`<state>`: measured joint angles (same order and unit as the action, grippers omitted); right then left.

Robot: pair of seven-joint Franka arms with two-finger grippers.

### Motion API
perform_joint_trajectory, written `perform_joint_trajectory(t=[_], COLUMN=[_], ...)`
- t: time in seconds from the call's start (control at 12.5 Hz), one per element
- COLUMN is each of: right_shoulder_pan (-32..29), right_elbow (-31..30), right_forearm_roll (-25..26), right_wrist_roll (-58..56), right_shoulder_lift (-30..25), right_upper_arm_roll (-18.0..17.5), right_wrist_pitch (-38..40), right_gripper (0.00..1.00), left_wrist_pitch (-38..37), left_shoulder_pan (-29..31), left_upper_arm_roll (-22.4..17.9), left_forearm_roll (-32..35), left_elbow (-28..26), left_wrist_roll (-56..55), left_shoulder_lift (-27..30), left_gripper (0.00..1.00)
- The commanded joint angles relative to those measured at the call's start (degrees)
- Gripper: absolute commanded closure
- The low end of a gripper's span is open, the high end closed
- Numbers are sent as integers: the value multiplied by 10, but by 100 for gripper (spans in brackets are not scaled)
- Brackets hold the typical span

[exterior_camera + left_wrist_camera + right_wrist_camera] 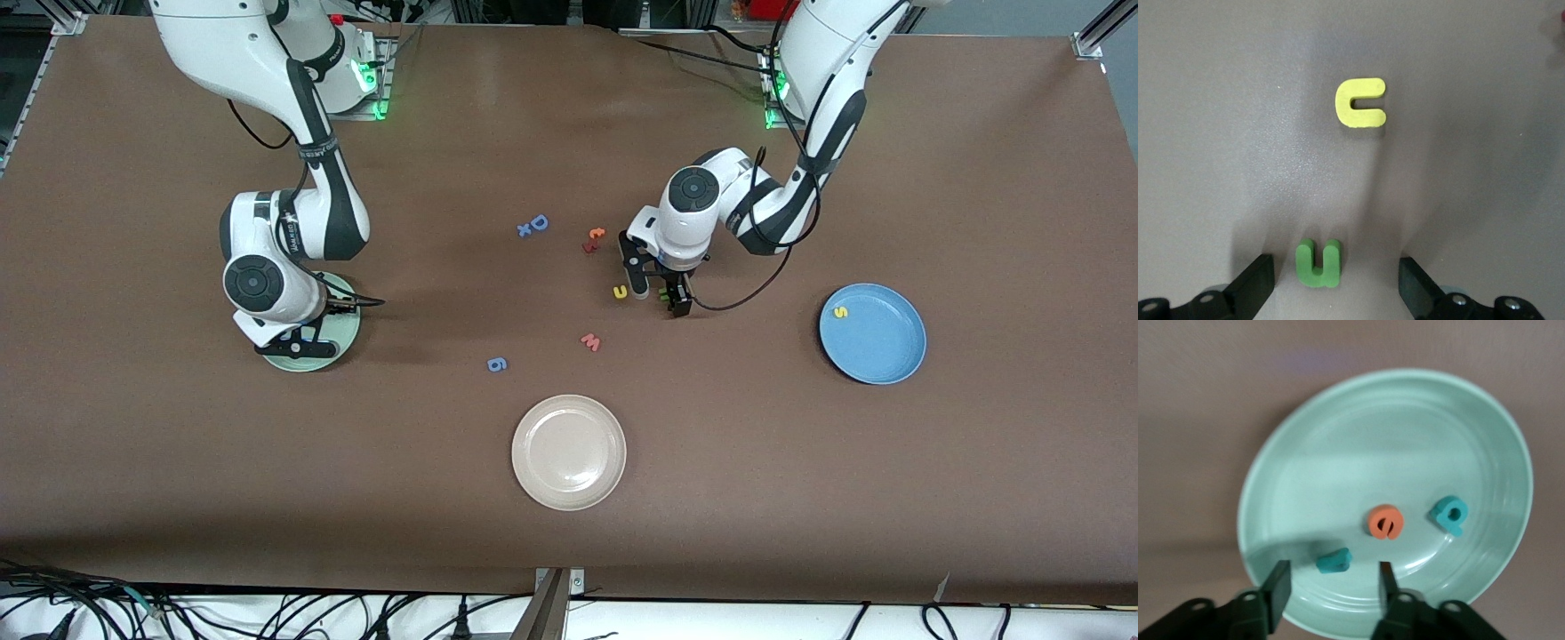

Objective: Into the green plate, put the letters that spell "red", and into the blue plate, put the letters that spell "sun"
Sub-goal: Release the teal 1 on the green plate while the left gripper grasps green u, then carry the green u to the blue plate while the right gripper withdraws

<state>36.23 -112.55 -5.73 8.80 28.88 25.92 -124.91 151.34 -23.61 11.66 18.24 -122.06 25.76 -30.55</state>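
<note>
The pale green plate (1338, 453) holds an orange "e" (1386, 521), a teal "d" (1449, 513) and a teal "r" (1334, 561). My right gripper (1332, 581) hangs open just over the "r", gripping nothing; in the front view it (302, 342) covers much of the green plate (347, 331). My left gripper (1337, 283) is open, low over the table, with the green arch letter (1318, 263) lying between its fingers, untouched. The yellow arch letter (1360, 102) lies beside it on the table (620, 291). A yellow "s" (839, 312) lies in the blue plate (880, 342).
A beige plate (569, 452) sits nearest the front camera. Loose letters on the brown table: a pink "w" (591, 341), a blue "g" (497, 364), a blue "D" (539, 222) with a small blue piece, and orange and red letters (594, 238).
</note>
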Motion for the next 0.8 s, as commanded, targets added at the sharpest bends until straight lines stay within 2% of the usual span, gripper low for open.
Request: perform_joint_trajectory(t=[0.0, 0.16, 0.4, 0.56, 0.72], right_shoulder_pan=[2, 2, 2, 2, 2], right_elbow=[55, 120, 223, 270, 277], right_forearm_roll=[0, -2, -4, -30, -63], right_wrist_roll=[-8, -8, -8, -10, -8], right_shoulder_lift=[-27, -36, -44, -60, -93], right_upper_arm_roll=[-1, -1, 1, 4, 1], right_wrist_pitch=[75, 154, 257, 287, 298], right_gripper=[1, 1, 1, 0, 0], left_wrist_pitch=[14, 14, 15, 14, 11], left_shoulder_pan=[-10, -10, -9, -8, 1], left_upper_arm_roll=[-8, -8, -8, -8, -9], left_forearm_roll=[18, 18, 18, 17, 17], left_elbow=[-9, -9, -8, -8, -8], left_wrist_roll=[-7, -5, -2, 0, 3], left_shoulder_lift=[-4, -4, -4, -1, 14], left_gripper=[52, 63, 85, 97, 100])
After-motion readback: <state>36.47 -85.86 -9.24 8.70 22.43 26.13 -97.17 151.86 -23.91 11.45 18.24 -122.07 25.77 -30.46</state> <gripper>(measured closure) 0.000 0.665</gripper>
